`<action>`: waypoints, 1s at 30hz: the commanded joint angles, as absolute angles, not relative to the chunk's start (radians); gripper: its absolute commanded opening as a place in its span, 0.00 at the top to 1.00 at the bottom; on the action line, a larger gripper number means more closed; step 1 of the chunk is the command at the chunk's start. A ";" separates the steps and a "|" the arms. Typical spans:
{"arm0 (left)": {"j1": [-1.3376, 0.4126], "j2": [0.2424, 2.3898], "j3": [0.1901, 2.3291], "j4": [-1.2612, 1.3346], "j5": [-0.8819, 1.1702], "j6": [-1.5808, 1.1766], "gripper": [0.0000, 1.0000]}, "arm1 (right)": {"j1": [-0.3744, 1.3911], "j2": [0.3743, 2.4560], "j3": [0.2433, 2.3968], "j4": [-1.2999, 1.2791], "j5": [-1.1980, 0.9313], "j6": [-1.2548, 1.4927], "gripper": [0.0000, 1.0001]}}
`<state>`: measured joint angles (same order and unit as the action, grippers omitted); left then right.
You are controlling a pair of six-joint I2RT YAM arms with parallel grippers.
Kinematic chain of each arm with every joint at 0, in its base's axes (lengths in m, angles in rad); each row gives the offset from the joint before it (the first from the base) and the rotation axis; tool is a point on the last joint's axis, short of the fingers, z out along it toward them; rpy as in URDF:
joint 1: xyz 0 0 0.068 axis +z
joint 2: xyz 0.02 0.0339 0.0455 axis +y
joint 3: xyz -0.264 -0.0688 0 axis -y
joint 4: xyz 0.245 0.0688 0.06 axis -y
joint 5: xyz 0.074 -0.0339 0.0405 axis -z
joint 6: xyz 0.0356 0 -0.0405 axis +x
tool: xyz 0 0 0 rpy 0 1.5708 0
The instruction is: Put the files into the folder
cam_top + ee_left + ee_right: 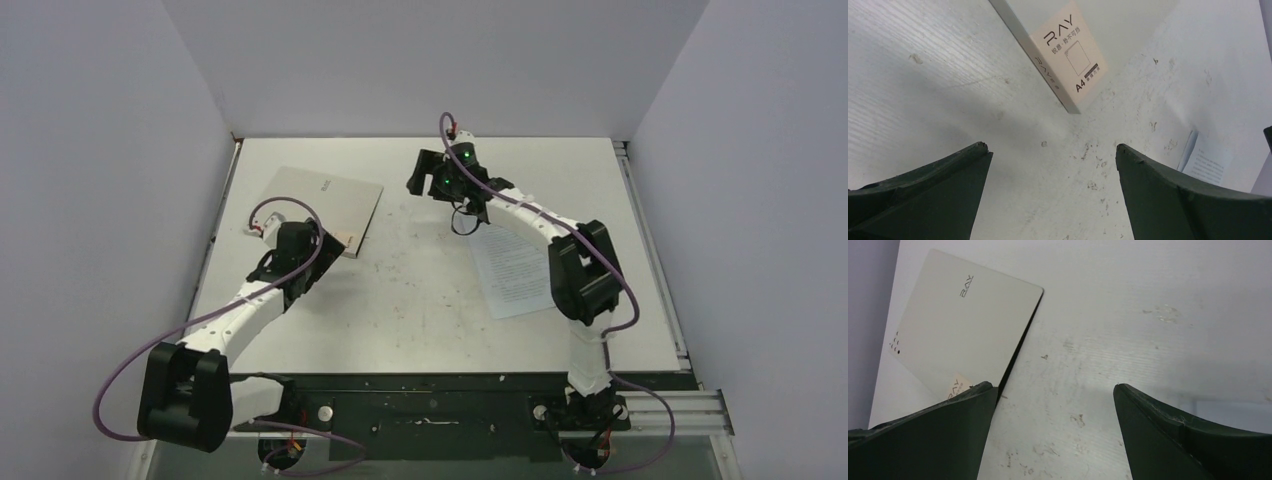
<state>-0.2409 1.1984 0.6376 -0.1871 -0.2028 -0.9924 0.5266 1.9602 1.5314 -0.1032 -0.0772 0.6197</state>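
Folder (322, 205): closed and flat on the counter (420, 300), at about 10 o'clock from the counter's middle, lying askew to its edges.
Folder look: light grey-beige cover with a "RAY" logo (966, 287) near one edge and a short row of small dark dots (895, 342). A cream label (1068, 55) at one corner reads "RAY" and "A4". A thin dark line runs along one short side.
Paper (512, 275): white, densely printed in small black text. It lies flat at about 4 o'clock from the counter's middle, well apart from the folder and partly hidden under the right arm (575, 265).
Left jaws: spread wide with nothing between them — over bare counter, just short of the folder's labelled corner.
Right jaws: spread wide and empty, at about 12 o'clock on the counter. From its wrist camera the folder sits at 10 o'clock.
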 commanded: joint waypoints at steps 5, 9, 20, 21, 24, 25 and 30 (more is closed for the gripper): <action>-0.186 1.273 0.641 -0.078 -0.226 -1.057 0.04 | 0.569 2.199 1.840 -0.058 -0.266 0.563 0.10; -0.183 1.317 0.657 -0.063 -0.232 -1.057 0.04 | 0.567 2.306 1.939 0.032 -0.301 0.601 0.10; -0.152 1.420 0.682 -0.021 -0.192 -1.051 0.04 | 0.572 2.605 2.172 0.312 -0.388 0.819 0.10; -0.149 1.424 0.685 -0.019 -0.189 -1.051 0.04 | 0.572 2.624 2.188 0.329 -0.387 0.825 0.10; -0.139 1.440 0.688 -0.014 -0.176 -1.054 0.04 | 0.571 2.664 2.227 0.369 -0.376 0.837 0.10; -0.138 1.445 0.689 -0.014 -0.172 -1.055 0.04 | 0.571 2.676 2.238 0.376 -0.373 0.839 0.10; -0.133 1.477 0.701 0.028 -0.162 -1.055 0.04 | 0.566 2.722 2.282 0.400 -0.350 0.858 0.10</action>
<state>-0.1421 1.4540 0.6548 -0.0452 -0.1772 -1.0447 0.5694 2.7140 2.2002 0.2806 -0.3656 0.8303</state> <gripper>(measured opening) 0.965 0.900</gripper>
